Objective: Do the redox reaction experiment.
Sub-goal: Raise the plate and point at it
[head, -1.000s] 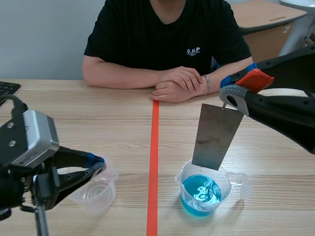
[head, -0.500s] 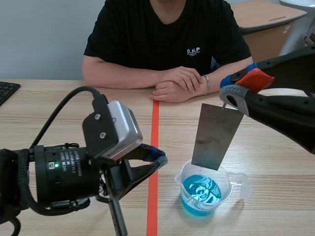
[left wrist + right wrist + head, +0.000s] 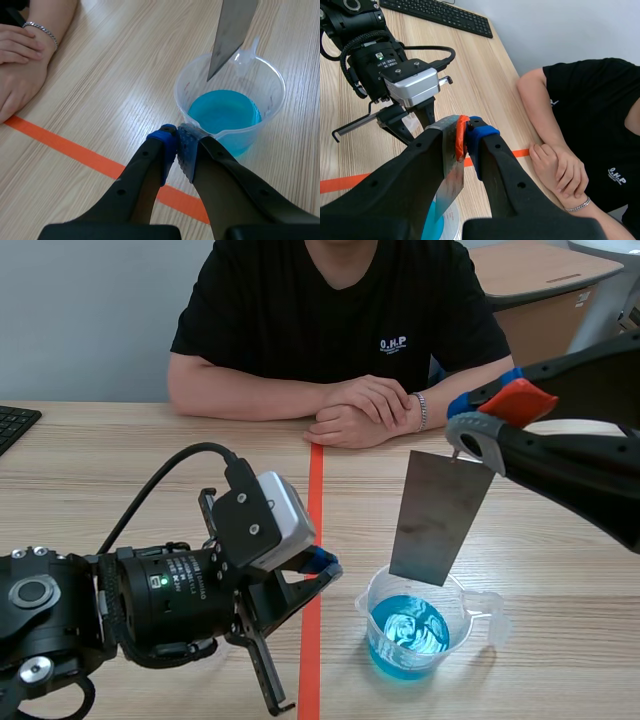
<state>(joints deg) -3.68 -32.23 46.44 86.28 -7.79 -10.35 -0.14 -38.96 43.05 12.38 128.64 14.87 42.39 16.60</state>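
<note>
A clear plastic beaker (image 3: 368,612) holding blue liquid (image 3: 408,635) stands just right of the orange tape line. A grey metal plate (image 3: 438,518) hangs upright over it, its lower edge at the rim, above the liquid. My right gripper (image 3: 478,438) is shut on a red clip that holds the plate's top edge, as the right wrist view shows. My left gripper (image 3: 322,566) is shut on nothing, its tips low over the tape line and close to the beaker's left side. In the left wrist view its fingertips (image 3: 170,142) meet just short of the beaker (image 3: 272,107).
A person sits across the table with folded hands (image 3: 365,412) resting near the tape line's far end. A black keyboard (image 3: 14,420) lies at the table's left edge. A translucent cup (image 3: 410,122) shows under the left arm in the right wrist view.
My left arm has swung right from the empty cup at the left to the tape line beside the beaker, and its fingers have stayed shut. The right arm and plate have not moved.
</note>
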